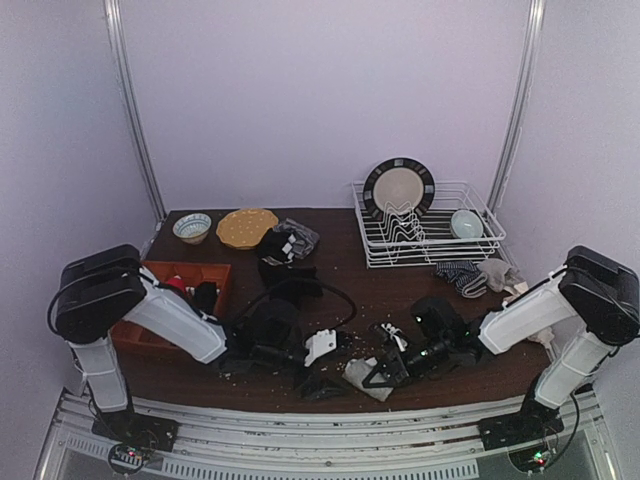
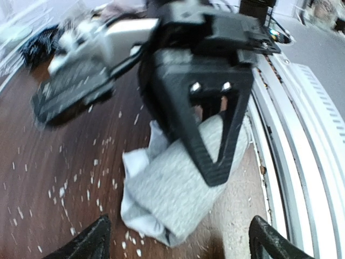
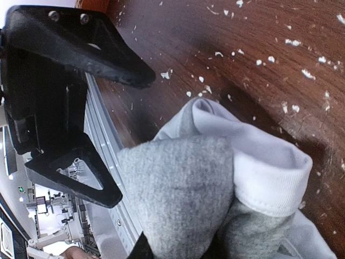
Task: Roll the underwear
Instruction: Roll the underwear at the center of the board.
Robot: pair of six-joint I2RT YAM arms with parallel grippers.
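At the table's near edge (clock read from overhead, twelve at the back wall): light grey underwear (image 2: 172, 194) is lying at six o'clock, bunched into a thick fold with a white band showing, just beside the metal rail (image 2: 302, 135).
Right gripper (image 1: 383, 372): reaching in from four o'clock and pinching the grey bundle, its jaws standing narrow with cloth between them.
Left gripper (image 2: 180, 244): hovering on the seven o'clock side of the bundle and facing it, jaws spreading wide and holding nothing.
Black underwear (image 1: 288, 275): lying crumpled just past the centre toward twelve o'clock, with a second black garment (image 1: 273, 246) lying beyond it near the far edge.
Tan underwear (image 1: 495, 272): lying crumpled at two o'clock, touching the striped sock (image 1: 458, 272).
Dish rack (image 1: 430, 250): sitting at one o'clock, holding a dark-rimmed plate (image 1: 398, 188) upright and a pale bowl (image 1: 466, 224).
Yellow plate (image 1: 246, 227) and patterned bowl (image 1: 191, 227): sitting side by side at eleven o'clock.
Orange bin (image 1: 175, 275): sitting at nine o'clock, its contents showing too dark to tell.
White crumbs (image 2: 97, 162): lying scattered over the dark wood table (image 1: 400, 285) around the bundle.
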